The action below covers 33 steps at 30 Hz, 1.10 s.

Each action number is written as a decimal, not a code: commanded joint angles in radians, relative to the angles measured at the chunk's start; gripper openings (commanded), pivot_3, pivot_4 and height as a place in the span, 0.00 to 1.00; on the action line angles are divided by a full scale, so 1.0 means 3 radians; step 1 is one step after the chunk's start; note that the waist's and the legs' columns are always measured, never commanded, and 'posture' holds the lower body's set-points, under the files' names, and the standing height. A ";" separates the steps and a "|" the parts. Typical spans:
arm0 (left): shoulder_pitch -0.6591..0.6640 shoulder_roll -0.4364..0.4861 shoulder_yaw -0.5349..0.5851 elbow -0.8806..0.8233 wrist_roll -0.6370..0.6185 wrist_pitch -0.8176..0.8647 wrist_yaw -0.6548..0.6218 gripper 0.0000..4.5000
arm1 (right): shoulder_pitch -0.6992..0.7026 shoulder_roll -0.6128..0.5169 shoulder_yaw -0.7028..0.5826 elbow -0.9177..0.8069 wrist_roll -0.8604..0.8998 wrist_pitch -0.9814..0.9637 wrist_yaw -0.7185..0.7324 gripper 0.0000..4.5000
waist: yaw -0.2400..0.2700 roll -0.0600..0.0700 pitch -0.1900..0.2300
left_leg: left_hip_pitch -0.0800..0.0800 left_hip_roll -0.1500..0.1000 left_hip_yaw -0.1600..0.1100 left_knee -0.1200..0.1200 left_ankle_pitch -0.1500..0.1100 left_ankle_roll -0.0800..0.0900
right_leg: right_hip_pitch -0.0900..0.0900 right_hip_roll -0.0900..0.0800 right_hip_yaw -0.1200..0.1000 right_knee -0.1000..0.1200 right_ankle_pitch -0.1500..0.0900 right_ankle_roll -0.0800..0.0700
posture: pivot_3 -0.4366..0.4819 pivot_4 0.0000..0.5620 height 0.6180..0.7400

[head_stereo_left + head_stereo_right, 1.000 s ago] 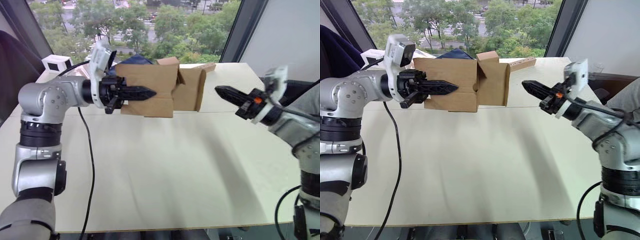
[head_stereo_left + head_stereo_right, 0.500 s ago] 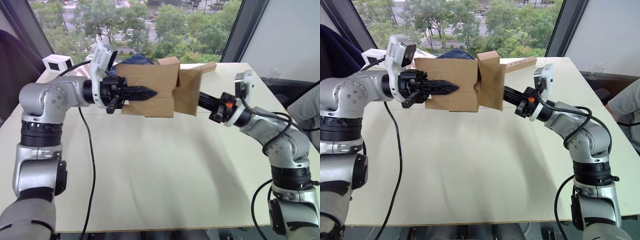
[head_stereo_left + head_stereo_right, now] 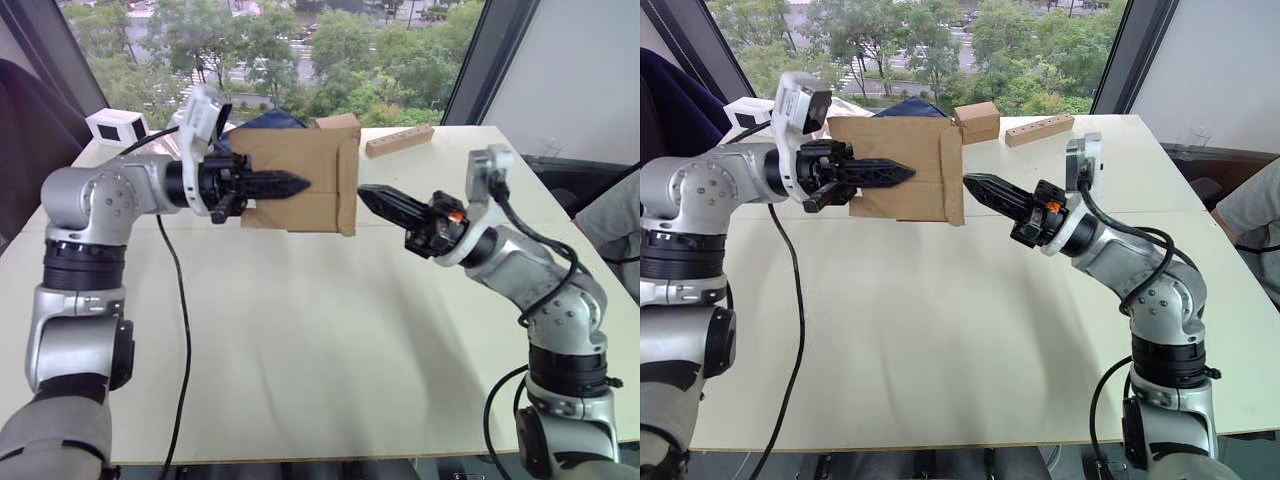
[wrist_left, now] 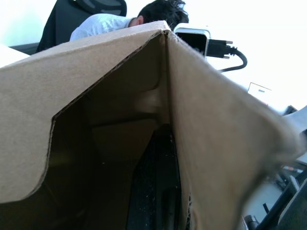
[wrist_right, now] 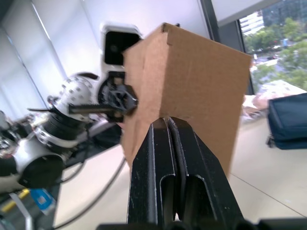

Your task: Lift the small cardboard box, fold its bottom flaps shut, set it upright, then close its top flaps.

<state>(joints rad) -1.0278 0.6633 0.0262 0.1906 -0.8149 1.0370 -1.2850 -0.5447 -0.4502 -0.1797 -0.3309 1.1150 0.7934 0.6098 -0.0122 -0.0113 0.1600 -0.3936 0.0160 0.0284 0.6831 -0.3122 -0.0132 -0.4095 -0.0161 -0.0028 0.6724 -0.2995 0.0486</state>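
Observation:
The small cardboard box (image 3: 300, 178) hangs on its side above the table, brown and plain. My left gripper (image 3: 285, 185) is shut on its near wall, one finger outside and one finger (image 4: 158, 191) inside. At the end facing right, one of the bottom flaps (image 3: 348, 185) lies folded flat across the opening. My right gripper (image 3: 366, 192) is shut, its tips just right of the folded flap; touching or not, I cannot tell. The top flaps at the left end are hidden behind my left gripper.
A long wooden block with holes (image 3: 400, 141) lies at the back of the pale table (image 3: 330, 340). A white box with dark windows (image 3: 115, 125) stands at the back left beside a dark blue bag (image 3: 270, 118). A person's sleeve (image 3: 615, 215) shows at the right edge.
My right gripper swung in from the right and pushed the outstretched flap flat against the box's end. It now sits nearer, pointing at that flap. The left arm held still.

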 commanded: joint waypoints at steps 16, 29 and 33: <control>-0.0088 0.0005 0.0092 -0.0014 0.0016 -0.0035 -0.0027 0.00 | 0.0226 0.0268 -0.0268 -0.0036 0.0638 -0.0023 -0.0119 0.53 | 0.0002 0.0000 0.0000 | 0.0000 0.0000 0.0000 0.0000 0.0000 0.0000 | 0.0000 0.0000 0.0000 0.0000 0.0000 0.0000 | 0.48 0.27 1.00; -0.0017 0.0024 0.0114 -0.0098 -0.0018 -0.0019 -0.0012 0.00 | 0.0311 -0.0223 -0.0630 0.0164 0.0519 -0.0242 -0.0249 0.18 | -0.0007 0.0001 0.0000 | 0.0001 0.0000 0.0000 -0.0001 0.0000 0.0000 | 0.0001 0.0000 0.0000 -0.0001 0.0000 0.0000 | 0.48 0.27 1.00; -0.0031 0.0000 0.0110 -0.0131 -0.0042 0.0004 -0.0003 0.00 | 0.0141 -0.0139 -0.0408 0.0538 0.0039 -0.0435 -0.0237 0.01 | -0.0010 0.0001 0.0001 | 0.0001 0.0000 0.0001 -0.0001 0.0000 0.0000 | 0.0000 0.0002 0.0000 -0.0001 0.0000 0.0000 | 0.48 0.27 1.00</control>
<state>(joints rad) -1.0228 0.6615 0.0266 0.1829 -0.8046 1.0370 -1.2834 -0.4657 -0.4968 -0.3293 -0.1917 1.1923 0.7036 0.5289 -0.0151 -0.0110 0.1601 -0.3934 0.0160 0.0286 0.6830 -0.3122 -0.0131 -0.4094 -0.0155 -0.0028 0.6723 -0.2996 0.0486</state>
